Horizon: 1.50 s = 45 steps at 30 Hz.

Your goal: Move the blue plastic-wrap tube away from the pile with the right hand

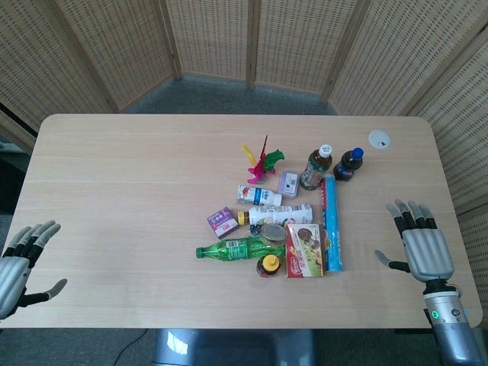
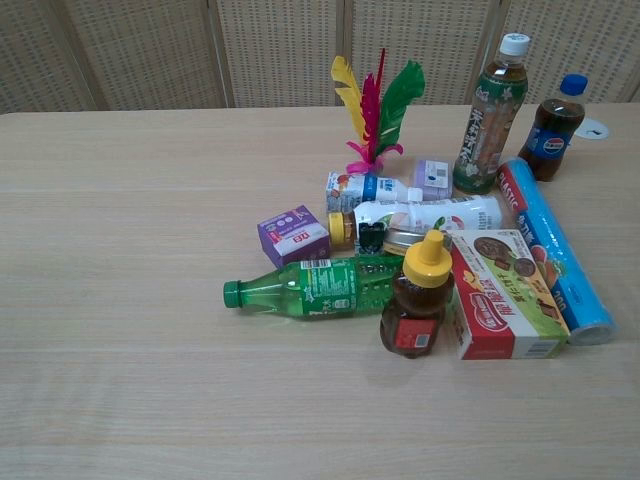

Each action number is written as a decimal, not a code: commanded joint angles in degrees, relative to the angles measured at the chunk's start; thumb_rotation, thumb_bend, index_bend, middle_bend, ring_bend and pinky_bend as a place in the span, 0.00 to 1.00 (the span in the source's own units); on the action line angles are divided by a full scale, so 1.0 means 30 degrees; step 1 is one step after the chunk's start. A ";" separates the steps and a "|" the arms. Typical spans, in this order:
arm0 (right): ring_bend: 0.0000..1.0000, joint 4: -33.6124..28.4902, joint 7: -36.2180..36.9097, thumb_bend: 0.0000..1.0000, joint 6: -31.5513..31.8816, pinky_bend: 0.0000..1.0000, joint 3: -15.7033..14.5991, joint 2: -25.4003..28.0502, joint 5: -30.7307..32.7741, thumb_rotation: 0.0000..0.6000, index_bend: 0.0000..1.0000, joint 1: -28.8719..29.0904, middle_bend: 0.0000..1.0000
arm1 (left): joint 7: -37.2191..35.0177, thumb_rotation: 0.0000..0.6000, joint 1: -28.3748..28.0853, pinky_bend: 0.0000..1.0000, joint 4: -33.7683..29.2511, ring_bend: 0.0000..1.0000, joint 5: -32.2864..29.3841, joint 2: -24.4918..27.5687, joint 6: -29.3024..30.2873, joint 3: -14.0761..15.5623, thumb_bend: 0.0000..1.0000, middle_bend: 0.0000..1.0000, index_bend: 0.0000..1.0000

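Note:
The blue plastic-wrap tube (image 1: 332,223) (image 2: 552,247) lies lengthwise along the right edge of the pile, touching a red and green snack box (image 1: 304,249) (image 2: 503,292). My right hand (image 1: 422,242) hovers open, fingers spread, over the table to the right of the tube and apart from it. My left hand (image 1: 20,263) is open at the table's near left corner, far from the pile. Neither hand shows in the chest view.
The pile holds a green bottle (image 1: 238,248) lying down, a honey bottle (image 2: 417,293), a purple box (image 1: 222,222), white bottles (image 1: 280,215), a feather shuttlecock (image 1: 261,162), and two upright drink bottles (image 1: 316,167) (image 1: 348,164). A white disc (image 1: 379,139) sits far right.

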 commanded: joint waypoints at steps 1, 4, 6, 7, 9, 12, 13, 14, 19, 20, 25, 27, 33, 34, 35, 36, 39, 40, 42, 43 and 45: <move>0.00 0.0021 0.0099 0.24 -0.0126 0.00 0.0027 -0.0120 0.0127 0.68 0.00 -0.0037 0.00 | 0.0051 1.00 -0.0089 0.00 -0.0026 0.00 -0.0061 -0.0044 -0.0170 -0.0021 0.30 0.00 0.03; 0.00 0.0079 0.0377 0.24 -0.0319 0.00 0.0090 -0.0296 0.0203 0.68 0.00 -0.0018 0.00 | 0.0150 1.00 -0.0136 0.00 -0.0084 0.00 -0.0101 -0.0053 -0.0258 -0.0042 0.30 0.00 0.03; 0.00 0.0088 0.0521 0.24 -0.0371 0.00 0.0197 -0.0407 0.0187 0.68 0.00 0.0036 0.00 | 0.0186 1.00 -0.0123 0.00 -0.0129 0.00 -0.0093 -0.0045 -0.0187 -0.0074 0.30 0.00 0.03; 0.00 0.0113 0.0583 0.24 -0.0370 0.00 0.0289 -0.0512 0.0123 0.68 0.00 0.0096 0.00 | 0.0219 1.00 -0.0125 0.00 -0.0155 0.00 -0.0091 -0.0032 -0.0163 -0.0093 0.30 0.00 0.03; 0.00 0.0183 0.0649 0.24 -0.0467 0.00 0.0443 -0.0729 0.0073 0.68 0.00 0.0248 0.00 | 0.0295 1.00 -0.0166 0.00 -0.0194 0.00 -0.0082 -0.0020 -0.0200 -0.0119 0.30 0.00 0.03; 0.00 0.0440 0.0652 0.24 -0.1007 0.00 0.0788 -0.1290 0.0342 0.68 0.00 0.0712 0.00 | 0.0382 1.00 -0.0315 0.00 -0.0277 0.00 -0.0055 -0.0059 -0.0401 -0.0161 0.30 0.00 0.03; 0.00 0.0625 0.0706 0.24 -0.1284 0.00 0.0959 -0.1599 0.0481 0.68 0.00 0.0953 0.00 | 0.0394 1.00 -0.0369 0.00 -0.0288 0.00 -0.0057 -0.0095 -0.0469 -0.0182 0.30 0.00 0.03; 0.00 0.0803 0.0751 0.24 -0.1506 0.00 0.1096 -0.1868 0.0665 0.68 0.00 0.1130 0.00 | 0.0397 1.00 -0.0405 0.00 -0.0288 0.00 -0.0070 -0.0126 -0.0520 -0.0196 0.30 0.00 0.03; 0.00 0.2151 0.0725 0.24 -0.2676 0.00 0.1744 -0.3576 0.1889 0.68 0.00 0.2070 0.00 | 0.0343 1.00 -0.0503 0.00 -0.0174 0.00 -0.0209 -0.0243 -0.0716 -0.0225 0.30 0.00 0.03; 0.00 0.2601 0.0692 0.24 -0.2940 0.00 0.1850 -0.4031 0.2182 0.68 0.00 0.2277 0.00 | 0.0300 1.00 -0.0503 0.00 -0.0136 0.00 -0.0253 -0.0259 -0.0732 -0.0226 0.30 0.00 0.03; 0.00 0.4957 0.0444 0.21 -0.4032 0.00 0.2206 -0.5972 0.3489 0.68 0.00 0.3092 0.00 | 0.0185 1.00 -0.0526 0.00 0.0084 0.00 -0.0466 -0.0308 -0.0884 -0.0216 0.30 0.00 0.03; 0.00 0.5785 0.0376 0.19 -0.4246 0.00 0.2368 -0.6629 0.3907 0.68 0.00 0.3320 0.00 | 0.0159 1.00 -0.0548 0.00 0.0145 0.00 -0.0523 -0.0334 -0.0934 -0.0228 0.30 0.00 0.03; 0.00 0.7805 -0.0148 0.15 -0.4840 0.00 0.2646 -0.8322 0.5067 0.68 0.00 0.3908 0.00 | 0.0134 1.00 -0.0649 0.00 0.0260 0.00 -0.0682 -0.0441 -0.1138 -0.0264 0.30 0.00 0.03; 0.00 0.8039 -0.0202 0.15 -0.4910 0.00 0.2654 -0.8510 0.5155 0.68 0.00 0.3976 0.00 | 0.0130 1.00 -0.0664 0.00 0.0271 0.00 -0.0698 -0.0455 -0.1171 -0.0265 0.30 0.00 0.03; 0.00 0.8320 -0.0302 0.15 -0.4975 0.00 0.2654 -0.8726 0.5235 0.68 0.00 0.4063 0.00 | 0.0106 1.00 -0.0673 0.00 0.0284 0.00 -0.0719 -0.0477 -0.1190 -0.0268 0.30 0.00 0.03; 0.00 0.8520 -0.0357 0.14 -0.5012 0.00 0.2658 -0.8875 0.5285 0.68 0.00 0.4119 0.00 | 0.0085 1.00 -0.0673 0.00 0.0300 0.00 -0.0732 -0.0492 -0.1192 -0.0269 0.30 0.00 0.03; 0.00 0.9120 -0.0389 0.14 -0.5100 0.00 0.2735 -0.9298 0.5449 0.68 0.00 0.4264 0.00 | 0.0045 1.00 -0.0671 0.00 0.0369 0.00 -0.0767 -0.0533 -0.1196 -0.0272 0.30 0.00 0.03; 0.00 0.9317 -0.0381 0.14 -0.5109 0.00 0.2763 -0.9443 0.5516 0.68 0.00 0.4293 0.00 | 0.0030 1.00 -0.0668 0.00 0.0385 0.00 -0.0768 -0.0535 -0.1196 -0.0264 0.30 0.00 0.03; 0.00 0.9542 -0.0365 0.14 -0.5068 0.00 0.2850 -0.9678 0.5648 0.67 0.00 0.4324 0.00 | 0.0011 1.00 -0.0659 0.00 0.0419 0.00 -0.0781 -0.0534 -0.1192 -0.0256 0.30 0.00 0.03; 0.00 0.9670 -0.0470 0.14 -0.5063 0.00 0.2884 -0.9830 0.5767 0.67 0.00 0.4360 0.00 | 0.0005 1.00 -0.0663 0.00 0.0426 0.00 -0.0783 -0.0537 -0.1195 -0.0257 0.30 0.00 0.03; 0.00 0.9833 -0.0871 0.14 -0.5079 0.00 0.2924 -1.0078 0.6042 0.67 0.00 0.4456 0.00 | -0.0003 1.00 -0.0678 0.00 0.0439 0.00 -0.0772 -0.0555 -0.1211 -0.0258 0.30 0.00 0.03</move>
